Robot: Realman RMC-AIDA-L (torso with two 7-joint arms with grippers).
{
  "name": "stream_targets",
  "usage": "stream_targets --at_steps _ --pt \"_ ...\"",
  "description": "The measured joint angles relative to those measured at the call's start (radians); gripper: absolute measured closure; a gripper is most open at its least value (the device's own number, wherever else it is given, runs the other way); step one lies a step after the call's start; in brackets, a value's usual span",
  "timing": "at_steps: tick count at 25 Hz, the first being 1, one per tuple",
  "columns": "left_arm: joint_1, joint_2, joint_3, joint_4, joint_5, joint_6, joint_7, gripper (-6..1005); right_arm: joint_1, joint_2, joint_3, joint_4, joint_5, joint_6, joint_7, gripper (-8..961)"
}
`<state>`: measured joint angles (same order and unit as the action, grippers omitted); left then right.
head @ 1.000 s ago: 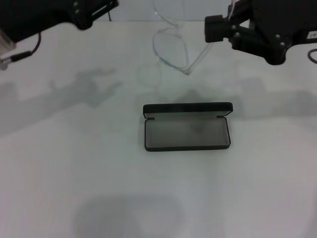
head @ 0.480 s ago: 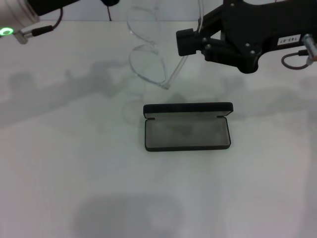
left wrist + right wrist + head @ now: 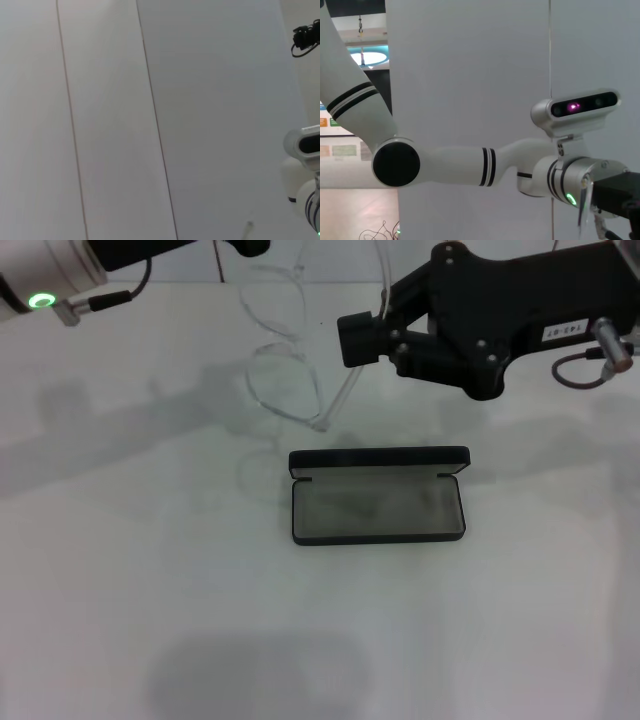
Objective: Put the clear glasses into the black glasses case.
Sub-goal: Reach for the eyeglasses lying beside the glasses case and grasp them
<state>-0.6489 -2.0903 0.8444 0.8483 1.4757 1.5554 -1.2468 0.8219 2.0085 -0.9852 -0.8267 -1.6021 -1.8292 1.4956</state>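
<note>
- Just beyond the open black glasses case (image 3: pixel 378 497), the right gripper (image 3: pixel 352 340) hangs above the table (image 3: pixel 120 590), pinching one clear temple arm of the clear glasses (image 3: pixel 283 383).
- The glasses dangle in the air to the gripper's left, lenses stacked one above the other, well tilted from flat; their lowest lens is near the case's far left corner but not over the tray.
- The left gripper (image 3: pixel 245 246) sits at the top edge of the head view, beside the upper lens; it does not yet grip the frame, and I cannot tell how its fingers stand.
- The case lies below and slightly toward the robot from the right gripper, lid laid back, grey lining bare.
- Step in hand, as I judge it: bringing the glasses and the left gripper together; nothing is placed yet.
- The next move calls for taking the other temple arm with the left gripper, then bringing the frame over the tray, turning it level and lengthwise with the case, then lowering it so lenses and temples clear the rim.
</note>
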Motion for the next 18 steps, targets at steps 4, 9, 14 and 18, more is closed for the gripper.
stream_targets --at_steps 4,9,14,18 --pt "-0.006 -0.001 0.033 0.000 -0.016 -0.017 0.000 611 0.002 0.002 -0.011 0.000 -0.001 0.006 0.000 859" --pt "-0.007 -0.001 0.069 0.000 -0.040 -0.041 -0.002 613 0.002 0.004 -0.012 0.001 -0.001 0.006 0.000 857" --pt "-0.005 0.000 0.072 0.000 -0.047 -0.046 -0.008 615 0.002 0.004 -0.012 0.010 0.000 0.006 0.000 855" --pt "-0.005 0.000 0.073 -0.001 -0.046 -0.046 -0.009 617 0.002 0.004 -0.012 0.011 0.000 0.005 0.000 853"
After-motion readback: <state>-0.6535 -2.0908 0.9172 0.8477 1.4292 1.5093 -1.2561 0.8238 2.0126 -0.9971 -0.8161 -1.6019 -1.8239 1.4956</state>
